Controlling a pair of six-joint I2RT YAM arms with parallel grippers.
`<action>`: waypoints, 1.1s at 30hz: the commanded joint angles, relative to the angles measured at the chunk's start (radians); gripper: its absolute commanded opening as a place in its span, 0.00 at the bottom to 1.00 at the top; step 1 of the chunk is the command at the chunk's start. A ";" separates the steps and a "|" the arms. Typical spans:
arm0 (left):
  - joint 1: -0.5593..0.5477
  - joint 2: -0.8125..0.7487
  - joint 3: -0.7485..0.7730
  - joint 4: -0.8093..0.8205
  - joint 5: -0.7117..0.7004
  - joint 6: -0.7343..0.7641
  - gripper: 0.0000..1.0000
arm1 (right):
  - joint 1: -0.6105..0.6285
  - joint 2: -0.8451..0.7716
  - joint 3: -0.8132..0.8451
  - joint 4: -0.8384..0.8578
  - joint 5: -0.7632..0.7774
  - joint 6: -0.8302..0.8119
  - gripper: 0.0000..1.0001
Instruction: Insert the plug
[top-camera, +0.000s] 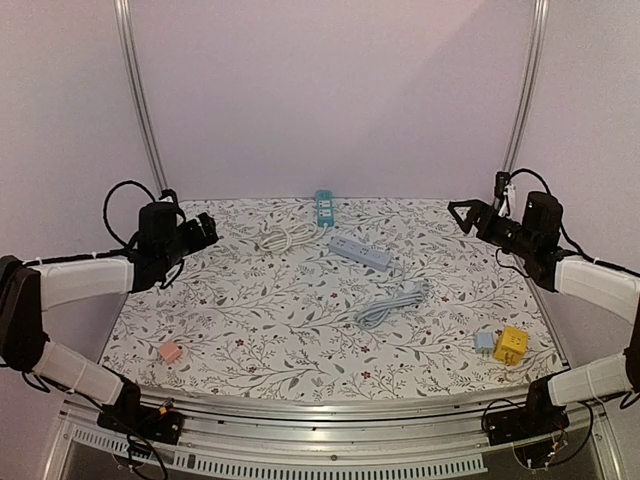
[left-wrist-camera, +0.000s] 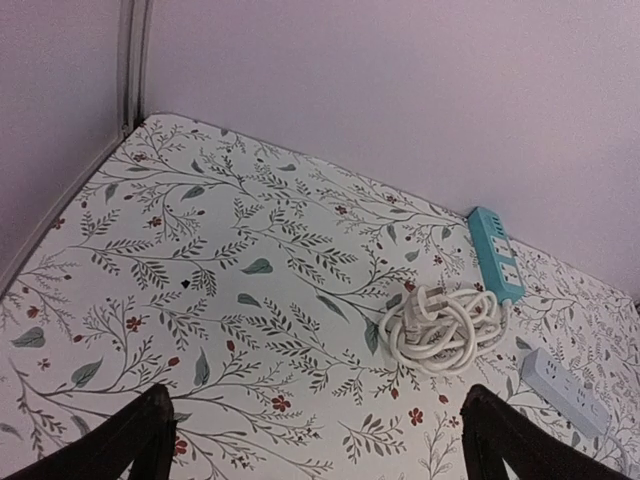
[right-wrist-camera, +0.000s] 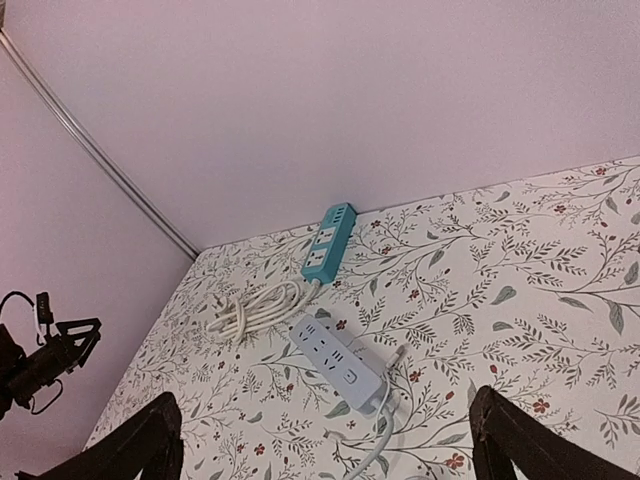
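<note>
Hovering raised, both end effectors (top-camera: 208, 230) (top-camera: 462, 216) (jaws spread).

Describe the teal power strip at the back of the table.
The teal power strip is a long, narrow bar, plastic by its look, with white socket panels along its top face. It lies flat on the table, one end near the back wall. No plug sits in it. A coiled white cord lies beside it and seems to join its near end.

This is a robot test lab: plain walls (top-camera: 330, 100) and metal poles (top-camera: 140, 100) stand behind the left pincer (top-camera: 205, 228) and right pincer (top-camera: 462, 212), with a flowery table (top-camera: 300, 300) below them.
</note>
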 joint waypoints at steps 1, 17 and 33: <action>0.010 -0.028 -0.021 0.047 0.085 0.035 1.00 | 0.008 -0.042 0.026 -0.099 0.044 -0.012 0.99; 0.007 -0.075 -0.050 0.023 0.103 0.059 1.00 | 0.112 -0.090 0.118 -0.518 0.123 0.000 0.99; 0.000 -0.057 -0.038 0.022 0.142 0.072 1.00 | 0.258 0.095 0.254 -0.762 0.333 0.067 0.99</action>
